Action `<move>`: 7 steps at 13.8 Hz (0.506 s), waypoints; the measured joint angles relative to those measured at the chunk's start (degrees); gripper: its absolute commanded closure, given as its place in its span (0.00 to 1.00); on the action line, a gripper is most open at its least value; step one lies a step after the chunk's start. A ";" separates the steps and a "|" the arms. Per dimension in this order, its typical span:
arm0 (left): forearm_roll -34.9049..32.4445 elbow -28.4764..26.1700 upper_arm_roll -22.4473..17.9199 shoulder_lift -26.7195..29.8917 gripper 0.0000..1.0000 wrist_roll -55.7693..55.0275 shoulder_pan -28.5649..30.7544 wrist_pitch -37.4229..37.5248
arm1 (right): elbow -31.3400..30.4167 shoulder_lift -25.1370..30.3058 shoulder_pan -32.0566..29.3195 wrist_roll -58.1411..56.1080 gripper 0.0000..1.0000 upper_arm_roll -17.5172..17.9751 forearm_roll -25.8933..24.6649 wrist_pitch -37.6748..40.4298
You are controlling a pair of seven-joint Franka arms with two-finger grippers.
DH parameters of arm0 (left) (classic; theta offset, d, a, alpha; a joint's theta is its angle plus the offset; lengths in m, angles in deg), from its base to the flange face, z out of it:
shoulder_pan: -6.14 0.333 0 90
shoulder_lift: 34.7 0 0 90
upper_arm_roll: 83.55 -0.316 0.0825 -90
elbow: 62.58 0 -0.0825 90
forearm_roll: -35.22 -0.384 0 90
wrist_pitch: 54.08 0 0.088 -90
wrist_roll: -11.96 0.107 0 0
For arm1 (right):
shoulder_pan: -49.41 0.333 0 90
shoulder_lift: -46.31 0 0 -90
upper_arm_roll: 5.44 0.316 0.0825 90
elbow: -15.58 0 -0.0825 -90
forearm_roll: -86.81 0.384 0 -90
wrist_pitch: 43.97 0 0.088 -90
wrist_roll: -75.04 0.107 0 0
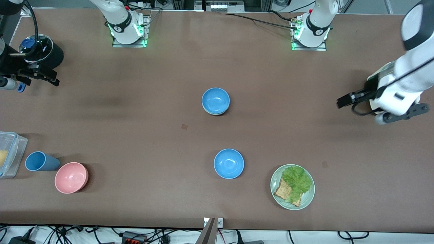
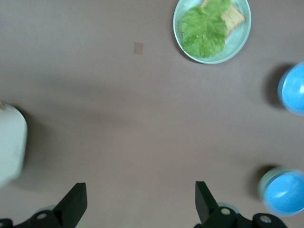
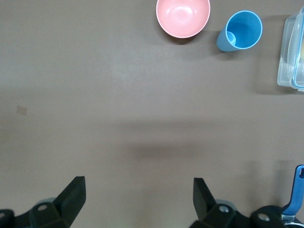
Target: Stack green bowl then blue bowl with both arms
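One blue bowl (image 1: 216, 100) is seen near the middle of the bench (image 1: 135, 135), nested in the green bowl (image 1: 215, 113), of which only a pale rim shows beneath it — the same pair appears in the left wrist view as a blue bowl inside a pale green edge. A second blue bowl (image 1: 229, 163) stands alone, nearer to the front camera and well apart from the stack. A pale green plate (image 1: 277, 176) carrying lettuce (image 1: 297, 181) and toast (image 1: 284, 191) is set beside that second bowl, toward the left arm's end of the bench. Toward the right arm's end, a pink bowl (image 1: 71, 177) and a blue cup (image 1: 39, 161) standing upright are found just beside each other, with a clear plastic container (image 1: 12, 152) close by at the bench edge. The left gripper (image 1: 342, 101) is held over bare bench at the left arm's end, its fingers spread apart and nothing between them. The right gripper (image 3: 137, 199) is held over bare bench at the right arm's end — its fingers likewise stand apart and hold nothing.
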 measured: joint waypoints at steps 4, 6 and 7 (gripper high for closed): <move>0.00 -8.32 -3.56 5.44 0.00 12.63 -0.09 -6.49 | 0.00 0.00 0.00 0.00 0.00 0.00 0.00 -0.01; 0.00 -10.19 -5.12 6.39 0.00 13.06 -1.97 -7.59 | 0.00 0.00 0.00 0.00 0.00 0.00 0.00 -0.01; 0.00 -10.42 -6.99 6.49 0.00 12.53 -4.25 -7.65 | 0.00 0.00 0.00 0.00 0.00 0.00 0.00 -0.01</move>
